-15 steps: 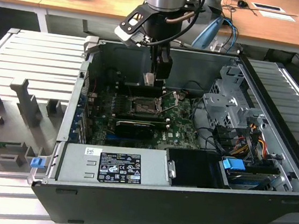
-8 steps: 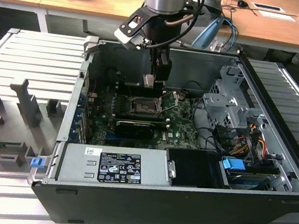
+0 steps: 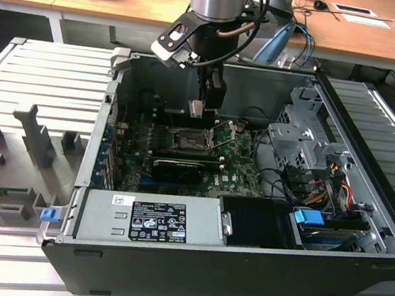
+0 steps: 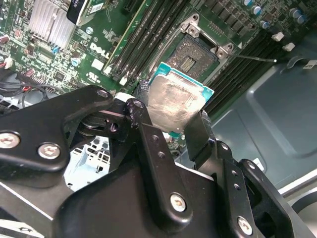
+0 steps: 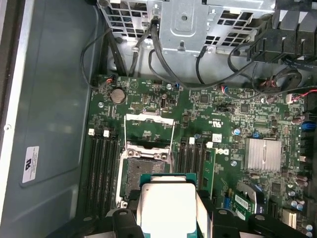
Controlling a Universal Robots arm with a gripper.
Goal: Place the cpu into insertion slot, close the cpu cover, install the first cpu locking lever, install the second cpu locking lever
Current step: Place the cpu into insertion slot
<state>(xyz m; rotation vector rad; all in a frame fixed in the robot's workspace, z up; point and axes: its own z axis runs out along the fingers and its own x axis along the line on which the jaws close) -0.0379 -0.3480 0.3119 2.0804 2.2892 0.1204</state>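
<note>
Wooden desks (image 3: 93, 0) at the back, grey ribbed surface (image 3: 41, 80) below. On it sits one open computer case (image 3: 241, 267) with its green motherboard (image 5: 218, 114) exposed, and my gripper (image 3: 202, 109) reaches into it. Item held: the cpu (image 4: 179, 101), silvery face showing, clamped by opposite edges between my two black fingers (image 4: 148, 134) and hanging clear above the board in the exterior view. Just past my fingertips in the first wrist view lies the insertion slot (image 5: 143, 171), dark contact field exposed and apart from the chip; farther from my fingers, the cpu cover (image 5: 148, 130) stands swung open.
</note>
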